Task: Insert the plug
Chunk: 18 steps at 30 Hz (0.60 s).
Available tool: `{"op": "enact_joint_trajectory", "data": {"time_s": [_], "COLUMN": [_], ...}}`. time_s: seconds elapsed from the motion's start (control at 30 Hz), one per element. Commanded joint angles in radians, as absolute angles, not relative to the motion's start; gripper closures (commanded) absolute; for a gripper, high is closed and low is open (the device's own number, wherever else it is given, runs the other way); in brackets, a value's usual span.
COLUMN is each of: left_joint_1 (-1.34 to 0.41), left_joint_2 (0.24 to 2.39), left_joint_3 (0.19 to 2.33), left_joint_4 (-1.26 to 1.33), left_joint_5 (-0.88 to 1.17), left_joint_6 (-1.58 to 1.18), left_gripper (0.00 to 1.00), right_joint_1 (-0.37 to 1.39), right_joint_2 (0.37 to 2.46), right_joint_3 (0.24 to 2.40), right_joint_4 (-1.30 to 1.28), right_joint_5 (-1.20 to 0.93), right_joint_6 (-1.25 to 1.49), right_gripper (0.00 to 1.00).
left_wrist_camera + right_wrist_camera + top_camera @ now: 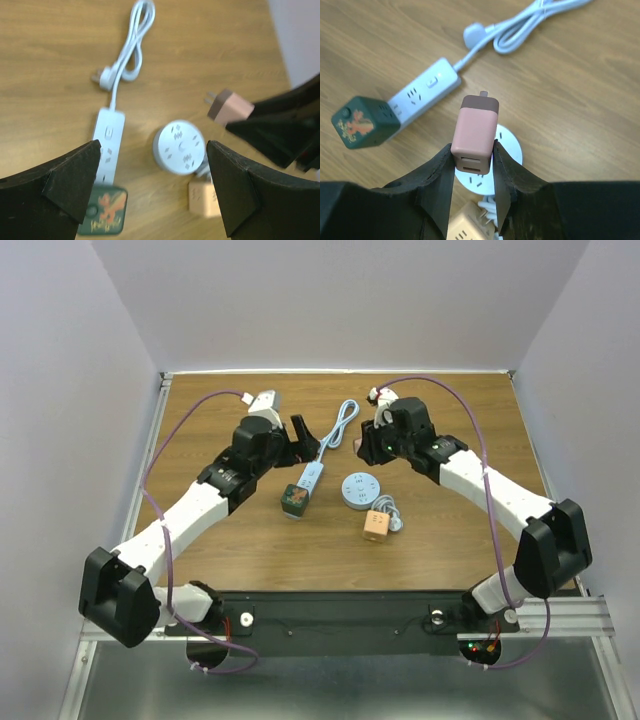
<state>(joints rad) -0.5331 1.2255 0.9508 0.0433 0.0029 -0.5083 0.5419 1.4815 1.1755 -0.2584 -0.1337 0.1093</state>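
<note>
My right gripper is shut on a pink charger plug with its prongs pointing away, held in the air above the round white socket hub. In the top view that plug is just beyond the hub. It also shows in the left wrist view. My left gripper is open and empty, above the table by the far end of the white power strip. In the top view it hovers beside the strip.
A dark green cube adapter sits at the strip's near end. A beige cube adapter with a white cable lies just in front of the hub. The strip's cord loops towards the back of the table.
</note>
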Motion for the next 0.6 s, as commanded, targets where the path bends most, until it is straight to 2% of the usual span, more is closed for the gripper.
{"op": "enact_joint_trajectory", "data": {"time_s": [0.0, 0.27, 0.57], "left_joint_1": [-0.590, -0.655, -0.680], "left_joint_2": [1.229, 1.218, 1.305], "left_joint_3": [0.966, 0.986, 0.939], "left_joint_4": [-0.135, -0.357, -0.380], "left_joint_5": [-0.035, -0.144, -0.146], "left_joint_6": [-0.437, -0.431, -0.442], "left_gripper": [0.01, 0.01, 0.01], "right_joint_1": [0.529, 0.523, 0.523], "right_joint_2": [1.476, 1.460, 1.493], "right_joint_3": [1.255, 1.261, 1.288], "right_joint_4": [-0.342, -0.370, -0.434], "right_joint_5": [-0.201, -0.192, -0.244], "right_joint_6": [0.112, 0.100, 0.100], "right_gripper": [0.99, 1.00, 1.00]}}
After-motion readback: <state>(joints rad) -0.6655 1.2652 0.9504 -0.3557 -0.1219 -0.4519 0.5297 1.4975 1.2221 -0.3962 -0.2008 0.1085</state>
